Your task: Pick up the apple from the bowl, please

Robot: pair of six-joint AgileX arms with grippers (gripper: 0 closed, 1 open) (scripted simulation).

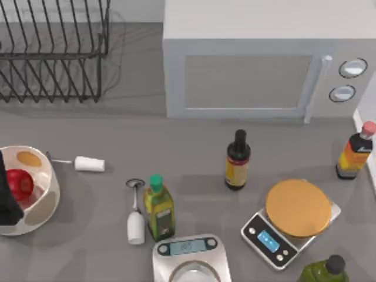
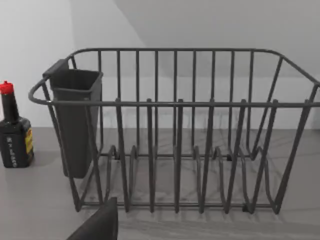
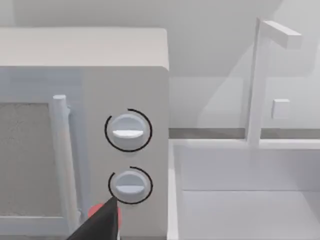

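The apple (image 1: pixel 19 183) sits in the bowl (image 1: pixel 50 194) at the worktop's left edge. Judged light, rigid, slippery: grip across its widest part. Left pincer (image 1: pixel 7 202) state: cannot tell.

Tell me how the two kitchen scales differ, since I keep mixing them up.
The orange-topped scale has a round orange platform; the steel scale at the near edge has a silvery top. The orange-topped scale sits turned at an angle toward the table's right, its display lit blue; the steel scale sits square near the middle, its display pale grey and its body partly cut off by the picture's edge. Both have silver bodies and carry nothing.
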